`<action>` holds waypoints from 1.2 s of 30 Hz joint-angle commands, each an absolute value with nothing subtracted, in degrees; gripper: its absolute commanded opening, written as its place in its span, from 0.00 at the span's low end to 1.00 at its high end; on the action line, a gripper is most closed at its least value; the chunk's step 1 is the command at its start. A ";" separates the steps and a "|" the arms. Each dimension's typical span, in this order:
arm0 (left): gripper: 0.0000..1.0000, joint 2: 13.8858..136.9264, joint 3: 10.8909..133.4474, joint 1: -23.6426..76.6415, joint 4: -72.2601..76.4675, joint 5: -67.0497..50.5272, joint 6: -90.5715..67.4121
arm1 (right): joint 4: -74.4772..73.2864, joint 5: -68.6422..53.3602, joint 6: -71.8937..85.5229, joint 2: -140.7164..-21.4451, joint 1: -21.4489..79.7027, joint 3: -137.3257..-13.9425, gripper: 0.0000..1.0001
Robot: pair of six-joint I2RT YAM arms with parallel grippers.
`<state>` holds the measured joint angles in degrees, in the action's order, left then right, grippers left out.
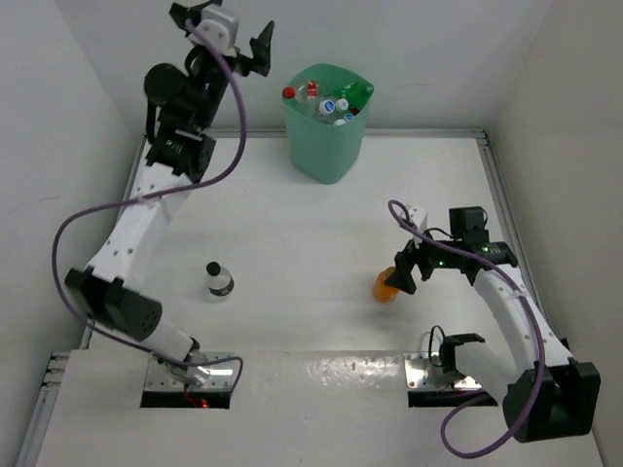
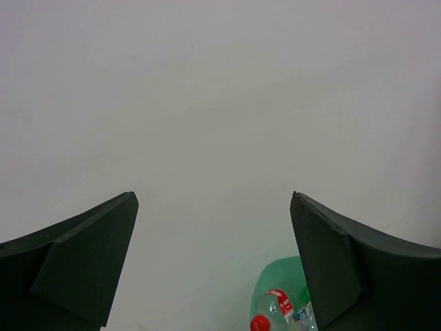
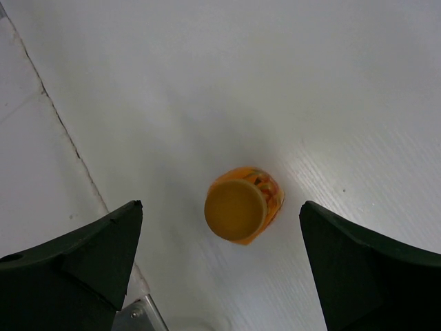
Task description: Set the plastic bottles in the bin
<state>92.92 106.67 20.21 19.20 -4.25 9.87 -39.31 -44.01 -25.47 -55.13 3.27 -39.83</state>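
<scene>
The mint-green bin (image 1: 326,146) stands at the back of the table and holds several plastic bottles, among them a red-capped clear one (image 1: 292,93) and a green one (image 1: 356,94). My left gripper (image 1: 243,51) hangs high, left of the bin, open and empty. In the left wrist view its fingers (image 2: 83,255) frame the wall, with the bin (image 2: 275,276) and the red-capped bottle (image 2: 270,309) low right. My right gripper (image 1: 402,274) is open directly over an upright orange bottle (image 1: 386,287). Its cap (image 3: 236,209) sits between the spread fingers, untouched. A clear black-capped bottle (image 1: 220,280) stands centre-left.
White walls close in the table on the left, back and right. Metal mounting plates (image 1: 192,377) lie at the near edge by the arm bases. A seam in the tabletop (image 3: 62,127) runs in front of the orange bottle.
</scene>
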 commanded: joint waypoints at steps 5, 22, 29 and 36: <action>1.00 80.96 89.31 19.34 14.78 -2.29 10.63 | -31.04 -37.29 -25.40 -61.60 7.81 -38.32 0.93; 1.00 73.74 78.49 12.49 12.66 -0.79 10.02 | -27.24 -26.11 -23.73 -64.69 14.41 -37.70 0.31; 1.00 74.27 76.90 12.48 13.27 -1.93 8.88 | -29.09 -28.03 -21.98 -63.81 14.33 -47.62 0.13; 1.00 74.27 74.54 12.48 13.80 -1.93 6.69 | -15.09 -34.53 -11.02 -69.16 9.85 -70.03 0.12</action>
<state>75.31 75.13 13.06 11.07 -1.52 8.69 -26.94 -30.22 -17.67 -67.79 11.86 -63.13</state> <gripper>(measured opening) 0.997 0.431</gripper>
